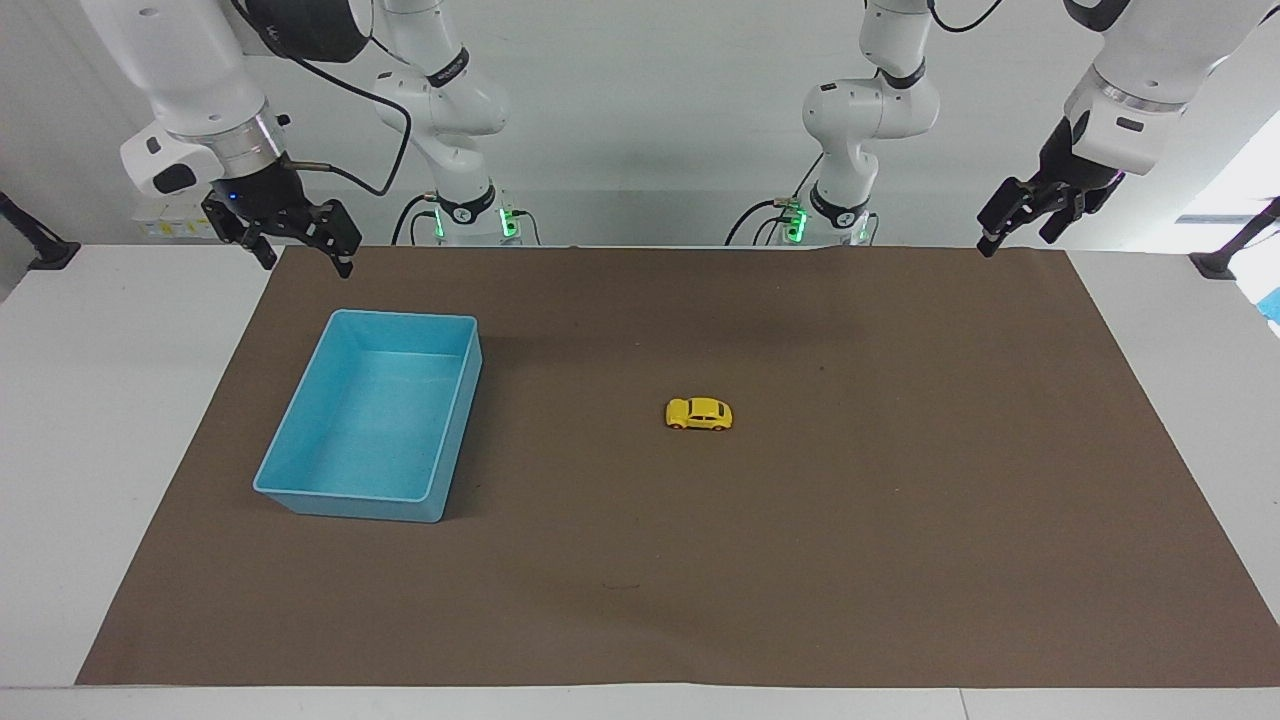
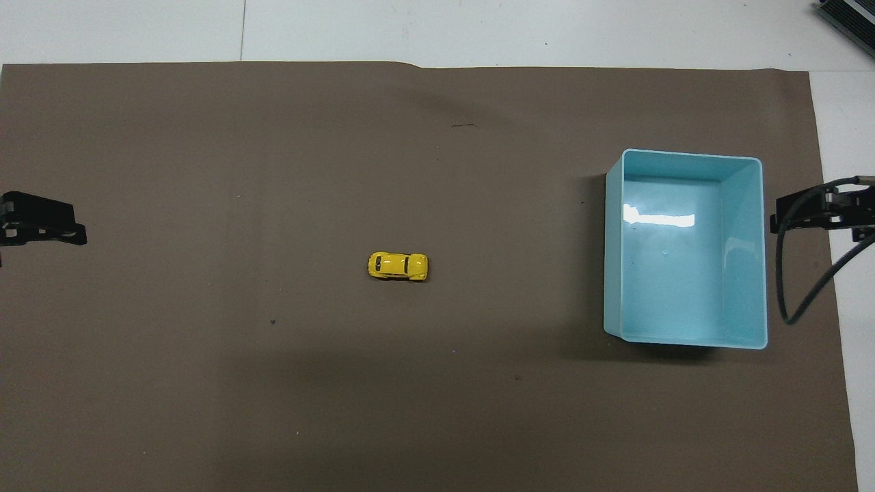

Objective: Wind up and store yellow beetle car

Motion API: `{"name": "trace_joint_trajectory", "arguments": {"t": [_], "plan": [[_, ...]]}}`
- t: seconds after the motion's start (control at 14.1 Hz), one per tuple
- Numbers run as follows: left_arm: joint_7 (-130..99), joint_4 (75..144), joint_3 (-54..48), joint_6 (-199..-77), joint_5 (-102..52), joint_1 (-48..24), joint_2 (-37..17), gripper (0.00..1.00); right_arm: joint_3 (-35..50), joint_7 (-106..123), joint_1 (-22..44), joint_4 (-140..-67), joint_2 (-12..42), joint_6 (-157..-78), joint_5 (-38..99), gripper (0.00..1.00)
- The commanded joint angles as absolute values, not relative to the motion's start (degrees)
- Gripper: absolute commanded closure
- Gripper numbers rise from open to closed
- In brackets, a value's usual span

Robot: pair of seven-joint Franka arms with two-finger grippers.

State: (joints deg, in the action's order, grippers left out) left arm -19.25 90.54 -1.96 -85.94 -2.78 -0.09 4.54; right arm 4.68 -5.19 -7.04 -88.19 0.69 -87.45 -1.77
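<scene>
The yellow beetle car (image 1: 699, 414) stands on its wheels near the middle of the brown mat, also seen in the overhead view (image 2: 398, 266). The empty blue bin (image 1: 300, 480) sits toward the right arm's end of the table, shown too in the overhead view (image 2: 683, 164). My left gripper (image 1: 1015, 235) hangs open and empty in the air over the middle of the mat's edge at the left arm's end, well apart from the car; its tip shows in the overhead view (image 2: 41, 225). My right gripper (image 1: 303, 255) hangs open and empty over the mat's edge next to the bin.
A brown mat (image 1: 900, 560) covers most of the white table (image 1: 100, 450). A black cable (image 2: 800, 287) loops down from the right wrist beside the bin.
</scene>
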Motion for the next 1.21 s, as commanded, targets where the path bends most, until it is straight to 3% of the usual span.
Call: {"name": "trace_joint_trajectory", "arguments": {"t": [0.0,0.64,1.14], "plan": [[-24.1,91.9,-2.6,-85.1,-3.2,1.1,5.8,0.00,4.8,-4.2,-7.3,-88.3,0.0,-86.7,-1.8,0.00],[-58.7,92.8,-2.7,-85.3,-3.2,0.9,6.5,0.00,4.7,-4.2,-7.1,-88.3,0.1,-86.7,-0.9,0.00],[-75.1,98.7,-3.0,-86.4,-3.2,-0.1,9.6,0.00,4.7,-4.2,-7.1,-88.3,0.0,-86.5,-0.9,0.00]]}}
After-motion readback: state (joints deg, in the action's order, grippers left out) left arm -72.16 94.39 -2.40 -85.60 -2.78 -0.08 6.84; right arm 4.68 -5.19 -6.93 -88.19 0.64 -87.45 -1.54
